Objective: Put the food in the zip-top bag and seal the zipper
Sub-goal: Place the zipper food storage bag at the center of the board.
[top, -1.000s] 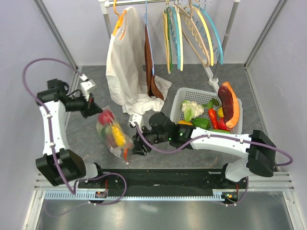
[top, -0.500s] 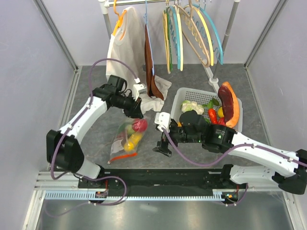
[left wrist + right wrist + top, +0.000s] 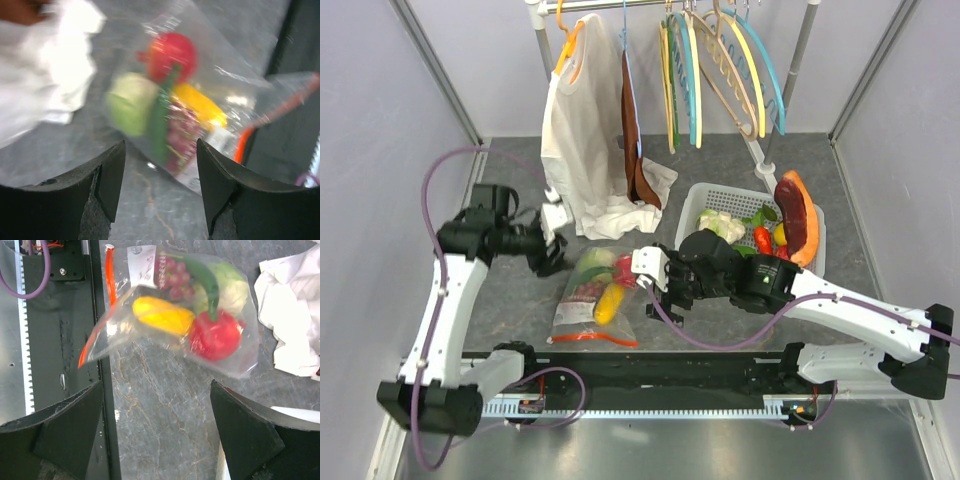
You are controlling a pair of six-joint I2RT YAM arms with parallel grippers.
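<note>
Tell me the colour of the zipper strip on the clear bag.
The zipper is orange-red, clearest in the right wrist view.

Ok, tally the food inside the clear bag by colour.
Red, the round fruit: 1
Yellow, the oblong piece: 1
Green, the long pod and the pale round piece: 2
Purple, the grape bunch: 1
Total: 5

The top camera looks steeply down from above and behind the arm bases, taking in the whole worktop (image 3: 720, 170). Each wrist camera looks down from close range past its own pincer fingers (image 3: 65, 430) (the left view is blurred) at the bag (image 3: 582, 310), which all three views share.
</note>
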